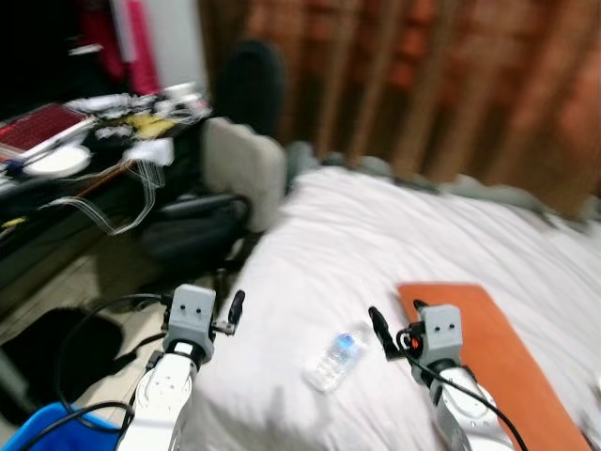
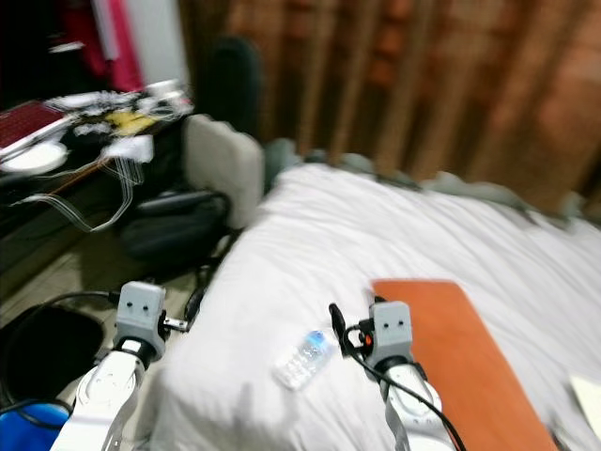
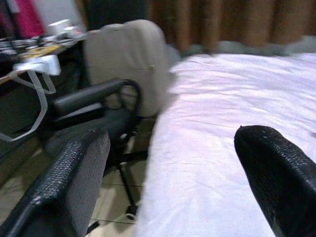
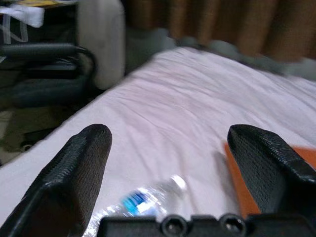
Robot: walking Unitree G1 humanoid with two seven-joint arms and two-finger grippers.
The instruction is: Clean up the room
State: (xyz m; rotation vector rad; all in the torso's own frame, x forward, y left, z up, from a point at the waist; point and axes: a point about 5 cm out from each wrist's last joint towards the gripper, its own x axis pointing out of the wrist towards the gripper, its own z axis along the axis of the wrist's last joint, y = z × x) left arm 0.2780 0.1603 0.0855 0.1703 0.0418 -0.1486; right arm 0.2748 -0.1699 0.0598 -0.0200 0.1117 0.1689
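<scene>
A clear plastic water bottle (image 1: pixel 336 360) with a blue label lies on its side on the white bed (image 1: pixel 376 225), near the front edge. My right gripper (image 1: pixel 399 319) hovers just right of it and is open; in the right wrist view the bottle (image 4: pixel 143 202) lies low between the spread fingers (image 4: pixel 74 173). A flat orange sheet (image 1: pixel 488 357) lies on the bed under and behind my right arm. My left gripper (image 3: pixel 173 148) is open and holds nothing. It hangs over the bed's left edge, left of the bottle.
A black office chair (image 1: pixel 202 221) with a beige backrest (image 1: pixel 244 160) stands at the bed's left side. Left of it is a cluttered dark desk (image 1: pixel 56 141). A blue bin (image 1: pixel 38 432) lies on the floor at front left, and black cables hang from my left arm. Brown curtains (image 1: pixel 423 75) hang behind the bed.
</scene>
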